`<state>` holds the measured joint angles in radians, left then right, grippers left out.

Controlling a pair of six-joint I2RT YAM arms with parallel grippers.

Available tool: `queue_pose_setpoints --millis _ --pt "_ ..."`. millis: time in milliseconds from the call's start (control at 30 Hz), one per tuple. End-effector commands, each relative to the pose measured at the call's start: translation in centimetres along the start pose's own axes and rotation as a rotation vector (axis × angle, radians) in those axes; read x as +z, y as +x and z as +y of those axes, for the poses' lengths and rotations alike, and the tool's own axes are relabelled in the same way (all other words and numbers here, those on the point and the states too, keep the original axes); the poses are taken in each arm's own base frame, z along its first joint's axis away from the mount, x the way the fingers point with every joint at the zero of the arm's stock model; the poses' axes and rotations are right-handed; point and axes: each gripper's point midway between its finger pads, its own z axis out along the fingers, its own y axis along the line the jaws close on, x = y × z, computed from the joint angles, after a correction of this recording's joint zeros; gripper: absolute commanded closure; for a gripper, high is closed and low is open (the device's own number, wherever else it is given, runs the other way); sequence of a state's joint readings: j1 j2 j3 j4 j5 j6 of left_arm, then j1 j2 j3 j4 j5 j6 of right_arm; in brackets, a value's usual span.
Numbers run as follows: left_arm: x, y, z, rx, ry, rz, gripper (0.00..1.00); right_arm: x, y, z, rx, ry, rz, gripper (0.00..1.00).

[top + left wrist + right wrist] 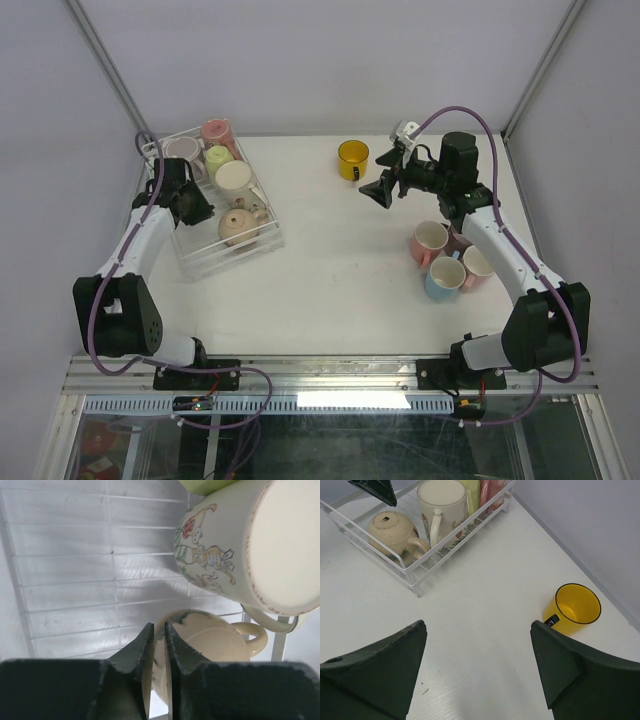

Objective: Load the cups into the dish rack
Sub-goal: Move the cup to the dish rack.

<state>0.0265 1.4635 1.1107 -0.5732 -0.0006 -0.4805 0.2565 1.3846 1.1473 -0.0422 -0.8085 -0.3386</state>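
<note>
In the left wrist view the beige mug [210,645] is partly hidden behind the left gripper [159,630], so whether its rim is pinched in the narrow slit cannot be told. The cream mug [220,540] is cut off by the right edge and the green mug [200,485] by the top. In the right wrist view the dish rack [409,571] and pink mug [495,491] are cropped at the top edge, and from above a mauve mug [457,240] is largely covered by the right arm [500,245].

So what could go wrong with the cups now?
The right fingers are open wide, but the yellow cup sits off to one side of them, so they might knock it away instead of grabbing it. The left fingers hang right next to the beige cup in the dish rack and could bump it or the cream cup beside it.
</note>
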Motion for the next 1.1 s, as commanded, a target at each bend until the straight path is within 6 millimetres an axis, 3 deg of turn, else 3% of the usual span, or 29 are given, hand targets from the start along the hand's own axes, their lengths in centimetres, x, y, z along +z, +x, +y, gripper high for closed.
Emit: queue_pose_setpoints --millis 0,100,233,367,600,900,967,1067 --pt "-1.9 1.2 1.3 0.007 -0.04 0.01 0.91 -0.7 -2.3 -0.3 -0.057 0.019 -0.056 0.13" --pt "-1.8 3.1 1.3 0.005 -0.019 0.083 0.94 -0.6 -2.2 -0.4 -0.054 0.016 -0.055 0.13" --pt "-1.5 3.9 1.2 0.01 -0.011 0.13 0.94 -0.4 -2.1 -0.5 -0.05 0.016 -0.059 0.13" --pt "0.3 4.6 0.9 0.011 -0.013 0.188 0.93 -0.5 -2.2 -0.5 -0.05 0.017 -0.062 0.13" --pt "2.2 2.2 -1.6 0.006 0.048 0.165 0.92 -0.8 -2.2 -0.6 -0.055 0.029 -0.058 0.13" --pt "2.9 -0.5 -4.6 -0.021 0.142 0.128 0.91 -1.0 -2.0 -0.8 -0.054 0.038 -0.054 0.12" --pt "2.9 -0.8 -4.5 -0.02 0.137 0.115 0.91 -1.0 -1.9 -0.8 -0.054 0.037 -0.054 0.12" --pt "2.3 -1.8 -2.9 0.003 0.051 0.052 0.87 -1.0 -1.9 -0.7 -0.053 0.038 -0.053 0.12"
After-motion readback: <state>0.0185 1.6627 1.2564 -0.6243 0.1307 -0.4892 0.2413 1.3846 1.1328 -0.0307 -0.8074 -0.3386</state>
